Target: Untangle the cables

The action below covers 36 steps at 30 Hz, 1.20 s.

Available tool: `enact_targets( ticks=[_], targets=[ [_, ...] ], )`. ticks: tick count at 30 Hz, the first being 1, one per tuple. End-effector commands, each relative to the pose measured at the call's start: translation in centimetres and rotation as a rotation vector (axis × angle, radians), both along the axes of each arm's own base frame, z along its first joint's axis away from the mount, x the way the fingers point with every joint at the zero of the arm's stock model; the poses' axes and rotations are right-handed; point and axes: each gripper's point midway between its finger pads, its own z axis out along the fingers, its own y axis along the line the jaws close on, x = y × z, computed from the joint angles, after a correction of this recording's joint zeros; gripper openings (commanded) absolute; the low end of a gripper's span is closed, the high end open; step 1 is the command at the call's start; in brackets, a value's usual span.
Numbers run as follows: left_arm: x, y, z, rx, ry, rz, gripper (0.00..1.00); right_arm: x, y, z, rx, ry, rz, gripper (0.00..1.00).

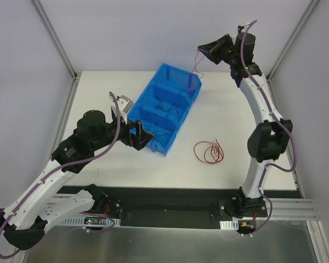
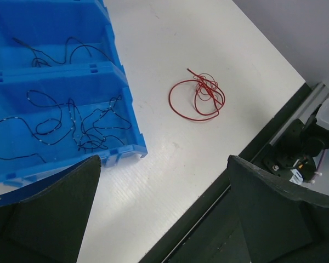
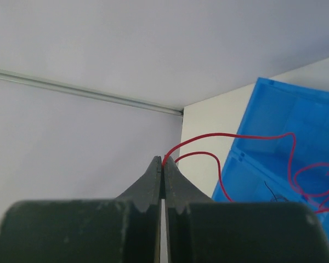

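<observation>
A loose tangle of red cable (image 1: 208, 152) lies on the white table right of the blue bin (image 1: 170, 74); it also shows in the left wrist view (image 2: 207, 90). Black cables lie in the bin's near compartment (image 2: 71, 123) and middle compartment (image 2: 49, 55). My right gripper (image 1: 201, 51) is raised above the bin's far end, shut on one red cable (image 3: 236, 135) that hangs down into the far compartment (image 1: 196, 64). My left gripper (image 2: 164, 203) is open and empty, high over the table by the bin's near end (image 1: 132, 127).
The blue bin (image 3: 285, 126) has three compartments and lies diagonally across the table's middle. The table's black front rail (image 2: 252, 159) runs along the table's front edge. Grey walls and metal frame posts (image 1: 55, 38) enclose the back and sides.
</observation>
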Motion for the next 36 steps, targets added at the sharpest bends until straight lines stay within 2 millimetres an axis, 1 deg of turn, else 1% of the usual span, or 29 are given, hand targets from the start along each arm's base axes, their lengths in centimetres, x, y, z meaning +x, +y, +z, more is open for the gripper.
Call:
enact_targets(
  ticks=[1,2,3,4,6,8,9,12,13,15,16,17,18,20,21,22,24,26,27,29,32,35,36],
  targets=[
    [0.7,1.7,0.9,0.041,-0.053,0.083,0.99,2.7,3.5,4.5,0.07,-0.135,0.057,0.0],
    [0.9,1.8,1.0,0.051,-0.057,0.089,0.99,3.9,4.1,2.9,0.066,-0.113,0.061,0.0],
    [1.0,1.8,1.2,0.056,-0.064,0.091,0.99,4.6,4.8,1.9,0.068,-0.099,0.064,0.0],
    [1.2,1.8,1.2,0.066,-0.062,0.095,0.99,5.1,5.3,1.2,0.07,-0.096,0.065,0.0],
    [1.4,1.8,1.3,0.075,-0.062,0.096,0.99,6.1,6.4,-1.6,0.048,-0.065,0.067,0.0],
    [1.6,1.7,1.4,0.081,-0.061,0.1,0.99,6.6,7.6,-4.2,0.02,-0.035,0.072,0.02],
    [1.7,1.7,1.4,0.082,-0.06,0.101,0.99,6.9,7.9,-5.6,0.002,-0.017,0.066,0.05],
    [1.6,1.8,1.6,0.08,-0.057,0.106,0.99,7.4,8.5,-9.6,-0.079,0.035,0.044,0.1],
    [1.6,1.8,1.7,0.078,-0.057,0.108,0.99,7.7,8.4,-10.8,-0.106,0.051,0.034,0.14],
    [1.6,1.9,1.8,0.078,-0.059,0.111,0.99,7.5,8.6,-12.5,-0.138,0.104,0.032,0.27],
    [1.7,1.9,1.8,0.078,-0.059,0.114,0.99,7.3,8.8,-12.9,-0.153,0.127,0.045,0.33],
    [1.7,1.9,1.8,0.081,-0.059,0.111,0.99,7.0,9.1,-12.9,-0.174,0.127,0.061,0.4],
    [1.8,1.7,2.0,0.082,-0.063,0.107,0.99,6.5,9.2,-12.6,-0.204,0.12,0.075,0.45],
    [2.0,1.3,2.0,0.088,-0.063,0.092,0.99,5.3,8.9,-12.3,-0.273,0.117,0.077,0.54],
    [2.1,1.1,2.1,0.095,-0.064,0.081,0.99,4.7,8.4,-12.2,-0.3,0.131,0.072,0.58],
    [2.3,0.7,2.0,0.101,-0.059,0.066,0.99,4.1,7.8,-12.4,-0.315,0.156,0.067,0.63],
    [2.6,-0.2,1.8,0.115,-0.054,0.027,0.99,2.6,7.0,-12.2,-0.326,0.189,0.086,0.68],
    [2.8,-1.2,1.7,0.123,-0.042,-0.016,0.99,0.9,6.0,-12.8,-0.364,0.247,0.108,0.73],
    [3.0,-1.8,1.5,0.126,-0.029,-0.036,0.98,0.0,5.7,-13.0,-0.378,0.276,0.131,0.74],
    [3.4,-2.8,1.2,0.13,-0.008,-0.066,0.98,-2.5,4.6,-14.2,-0.426,0.367,0.181,0.75],
    [3.8,-4.4,1.1,0.117,0.036,-0.114,0.96,-5.8,3.1,-14.2,-0.494,0.416,0.255,0.75],
    [4.0,-6.1,0.4,0.103,0.098,-0.168,0.94,-9.0,1.6,-14.1,-0.544,0.427,0.302,0.75],
    [4.0,-6.5,0.4,0.096,0.113,-0.177,0.93,-10.1,1.0,-13.8,-0.558,0.415,0.314,0.75]
  ],
)
